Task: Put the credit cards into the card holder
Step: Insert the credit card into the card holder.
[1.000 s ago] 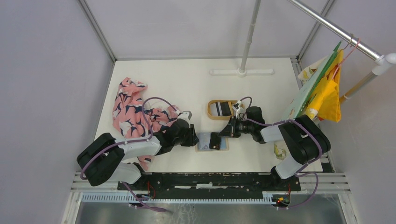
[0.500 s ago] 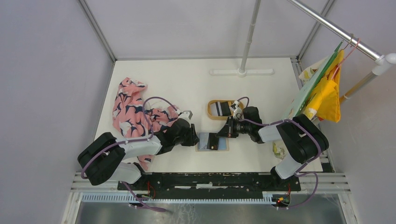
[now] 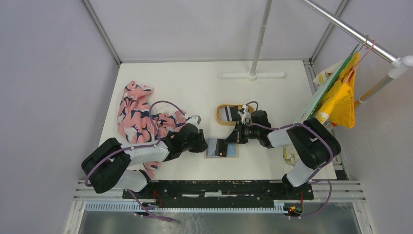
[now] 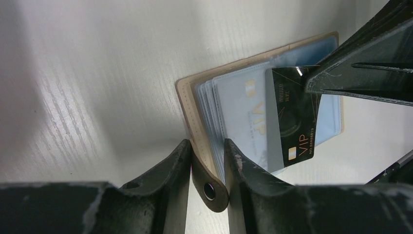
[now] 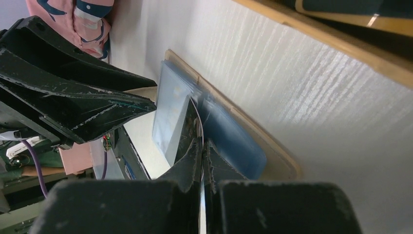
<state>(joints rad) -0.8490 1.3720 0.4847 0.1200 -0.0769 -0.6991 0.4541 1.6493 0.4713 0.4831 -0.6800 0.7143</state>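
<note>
Tan card holder is laid open on the white counter, its snap tab pinched in the narrowed left claw. A glossy black card is clamped in the closed right claw. It is held over the clear blue sleeves, long axis pointed toward the left claw.

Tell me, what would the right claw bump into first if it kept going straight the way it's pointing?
Most likely the open wallet: the right claw points its black card into the clear sleeves. Beyond that is the left claw, clamped on the wallet's tab.
</note>
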